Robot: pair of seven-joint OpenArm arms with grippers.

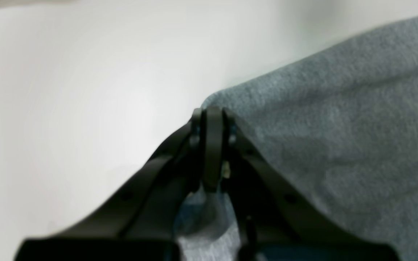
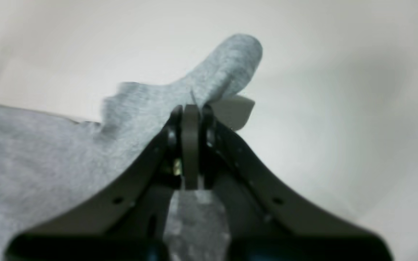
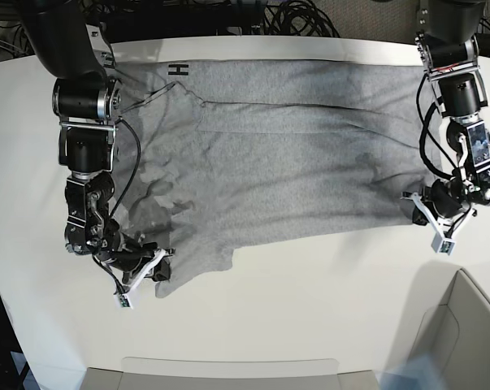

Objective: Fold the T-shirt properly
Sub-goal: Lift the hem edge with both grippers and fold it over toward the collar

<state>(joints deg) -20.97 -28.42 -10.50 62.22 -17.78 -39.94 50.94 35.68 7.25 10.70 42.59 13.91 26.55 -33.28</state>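
The heather-grey T-shirt (image 3: 293, 154) lies spread flat across the white table, with a bit of black lettering (image 3: 177, 70) showing at its far left edge. My right gripper (image 3: 157, 264) is at the shirt's near left corner. In the right wrist view this gripper (image 2: 191, 108) is shut on the cloth (image 2: 49, 152), and a fold (image 2: 230, 61) pokes up past the tips. My left gripper (image 3: 414, 201) is at the shirt's right edge. In the left wrist view it (image 1: 212, 112) is shut on the grey cloth (image 1: 339, 127), which fills the right side.
A pale open box (image 3: 464, 325) stands at the near right corner. A pale tray edge (image 3: 228, 370) runs along the near side. Black cables (image 3: 293, 16) lie beyond the table's far edge. Bare white table (image 3: 310, 292) lies in front of the shirt.
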